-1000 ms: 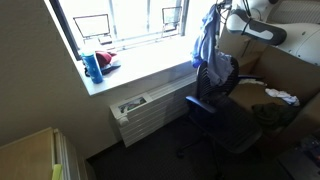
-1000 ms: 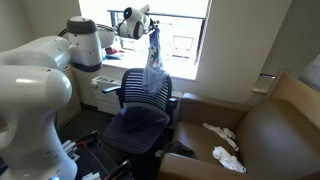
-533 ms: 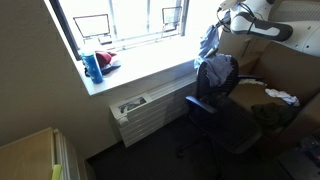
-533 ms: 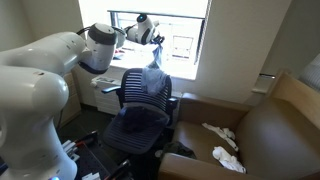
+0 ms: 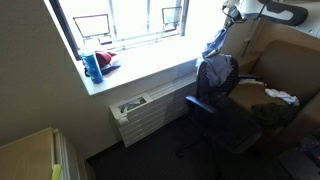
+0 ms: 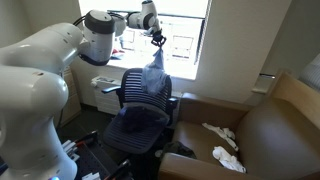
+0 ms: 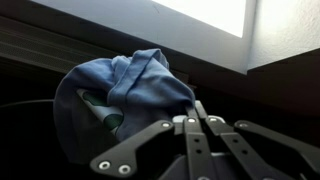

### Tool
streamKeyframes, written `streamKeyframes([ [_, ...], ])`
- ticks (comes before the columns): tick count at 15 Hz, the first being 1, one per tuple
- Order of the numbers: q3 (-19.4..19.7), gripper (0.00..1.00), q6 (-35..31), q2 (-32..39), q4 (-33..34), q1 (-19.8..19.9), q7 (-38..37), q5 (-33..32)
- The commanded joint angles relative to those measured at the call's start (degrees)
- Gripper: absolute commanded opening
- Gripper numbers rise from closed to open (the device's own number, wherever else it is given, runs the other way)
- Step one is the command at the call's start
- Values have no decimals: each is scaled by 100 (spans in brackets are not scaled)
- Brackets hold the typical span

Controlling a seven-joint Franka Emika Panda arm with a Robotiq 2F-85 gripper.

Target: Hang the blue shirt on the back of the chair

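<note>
Above the chair back (image 6: 133, 88), arm (image 6: 100, 25) stretched level, hand (image 6: 155, 40) clamped on blue shirt (image 6: 153, 72).

The arm (image 6: 95, 25) stood stretched out high, its white links bent at the elbow and the wrist level near the top of its reach. The end effector (image 6: 155, 38) pointed downward, fingers (image 7: 200, 115) pressed together and seemingly pinching an edge of the blue shirt (image 7: 130, 85).

You had one blue shirt (image 6: 153, 72), one black office chair (image 6: 135, 92), one gripper (image 6: 156, 40), one brown couch (image 6: 275, 130), two white cloths (image 6: 228, 158), one blue bottle (image 5: 92, 67), one red object (image 5: 108, 62) and one white radiator (image 5: 150, 110) in view.
</note>
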State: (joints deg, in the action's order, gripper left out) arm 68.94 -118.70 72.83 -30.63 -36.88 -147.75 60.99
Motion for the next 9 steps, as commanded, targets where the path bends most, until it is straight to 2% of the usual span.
streamKeyframes([
  [1,0,8,-15,-15,0,-2,-1,0],
  [3,-1,23,-40,38,-2,-5,-4,0],
  [4,-1,26,-58,68,-2,-11,-5,0],
  [9,-1,26,-85,108,-1,-15,-7,0],
])
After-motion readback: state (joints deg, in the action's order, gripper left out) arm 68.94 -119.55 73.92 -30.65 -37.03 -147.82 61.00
